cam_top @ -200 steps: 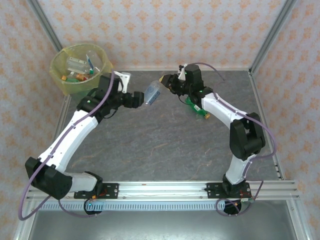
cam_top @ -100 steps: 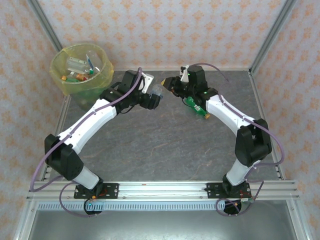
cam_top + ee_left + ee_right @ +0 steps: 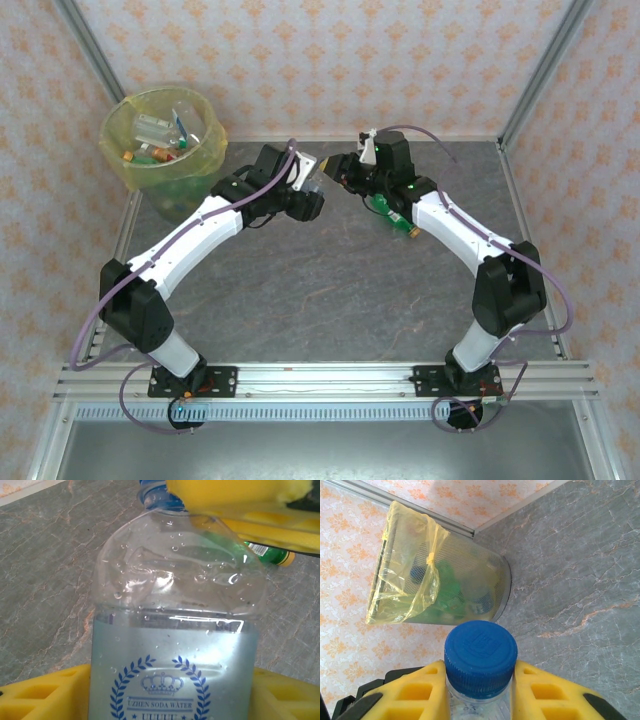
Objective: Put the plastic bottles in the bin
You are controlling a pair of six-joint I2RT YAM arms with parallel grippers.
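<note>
Clear bottle (image 3: 175,655) held mid-air btwn both arms, over counter (image 3: 330,280). Left gripper (image 3: 167,695) jaws clamp its labelled body; right gripper (image 3: 479,690) jaws closed on blue cap (image 3: 480,651). Green bottle (image 3: 392,214) lies on counter under right arm. Bin (image 3: 118,150) w/ yellow bag by far-left corner, bottles inside.

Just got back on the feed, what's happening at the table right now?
Both arms hold one clear bottle between them, apparently mid-handover. The left gripper has its fingers on either side of the labelled body; the right gripper grips the blue cap. A green bottle lies on the table by the right arm. The bin at far left already holds several bottles.
</note>
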